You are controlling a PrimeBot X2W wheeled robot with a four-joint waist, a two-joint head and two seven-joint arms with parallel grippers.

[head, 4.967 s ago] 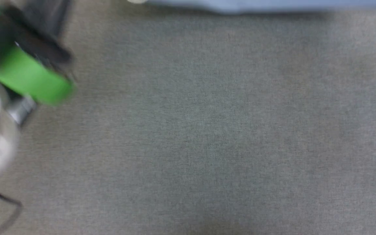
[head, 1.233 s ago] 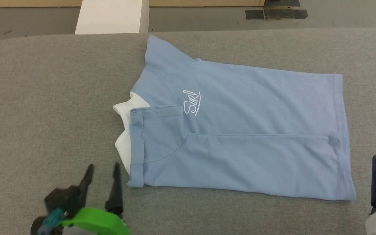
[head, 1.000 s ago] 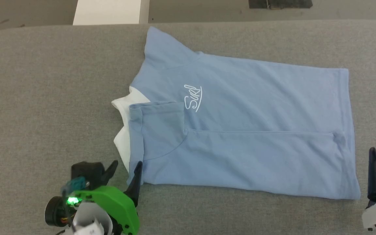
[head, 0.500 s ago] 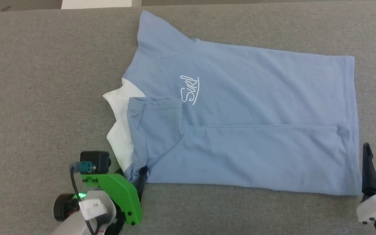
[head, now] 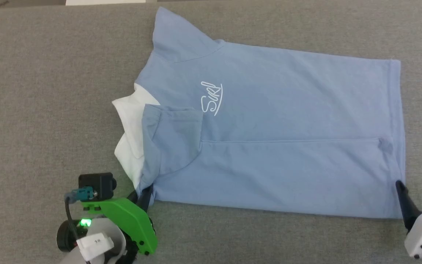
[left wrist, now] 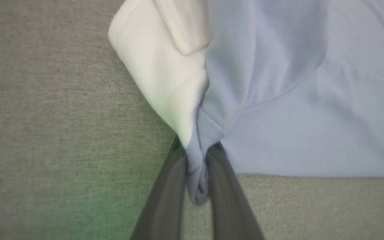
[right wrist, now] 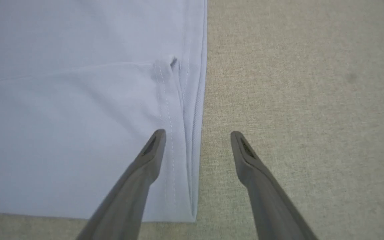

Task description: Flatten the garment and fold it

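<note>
- Pinching the near shoulder corner of the light blue polo shirt (head: 288,121) in the left gripper (left wrist: 197,166), its fingers drawn almost together on a bunch of blue cloth just beside the white collar (head: 130,121).
- Lies sideways on the grey padded table (head: 50,91), collar toward the robot's left and hem (head: 398,110) toward its right, the near long side already folded over the body.
- Holding nothing in the right gripper (right wrist: 197,140), fingers spread wide: one over the near hem corner, the other over bare table (straddling the edge, not yet gripping it).
- Probably best to lower the right fingers until both layers of that corner sit between them, then close and raise both corners level and together.
- Likely risks: catching the top layer alone, or tugging the collar askew.
- Plenty of bare table beyond the shirt's far side and to the left, less to the right past the hem.
</note>
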